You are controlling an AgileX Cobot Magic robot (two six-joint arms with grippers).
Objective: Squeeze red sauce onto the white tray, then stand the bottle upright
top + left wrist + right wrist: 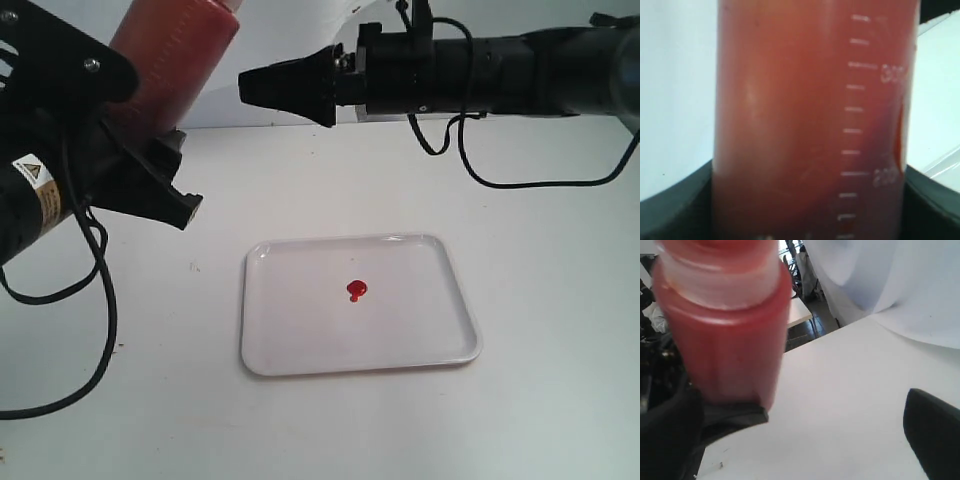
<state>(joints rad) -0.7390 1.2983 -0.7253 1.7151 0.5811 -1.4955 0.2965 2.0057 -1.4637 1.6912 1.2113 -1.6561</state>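
Aloft, the bottle sits tilted, clamped between the left jaws.

White laminate tabletop with one tray
A flat rectangular white plastic tray with rounded corners lies flat near the middle; a black cable loops over the left side.

robot lab: white table, draped white backdrop.
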